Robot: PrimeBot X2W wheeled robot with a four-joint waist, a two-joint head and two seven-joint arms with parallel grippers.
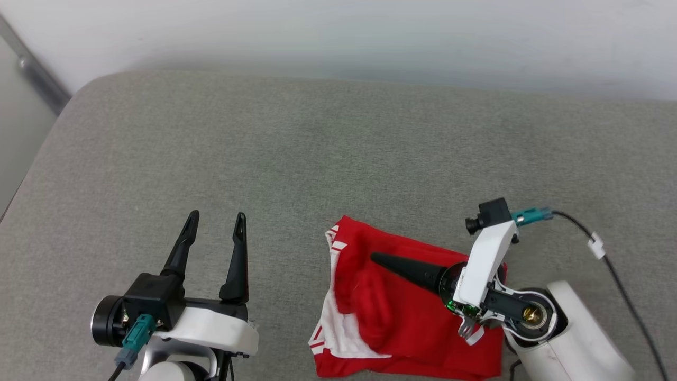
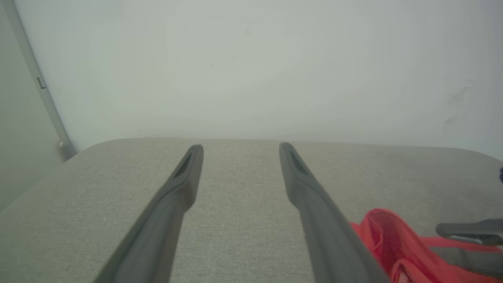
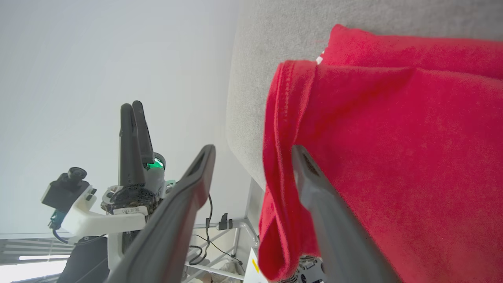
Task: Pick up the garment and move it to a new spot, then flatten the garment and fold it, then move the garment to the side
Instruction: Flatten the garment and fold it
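The red garment [image 1: 402,317] lies bunched and folded on the grey padded surface [image 1: 317,159] at the near right, its white sleeve and striped trim [image 1: 333,296] turned to the left. My right gripper [image 1: 376,259] is rolled on its side low over the garment, pointing left. In the right wrist view the right gripper [image 3: 253,149] is open, with a hemmed red fold [image 3: 277,129] of the garment standing between its fingers. My left gripper [image 1: 216,219] is open and empty over bare surface, left of the garment. The left wrist view shows the left gripper [image 2: 240,148] and the garment [image 2: 393,243] at lower right.
A pale wall [image 1: 338,32] runs behind the surface's far edge. A grey metal rail [image 1: 34,76] stands at the far left corner. A black cable [image 1: 613,270] trails from my right wrist camera. The rounded edge of the surface [image 3: 235,129] is far from the garment.
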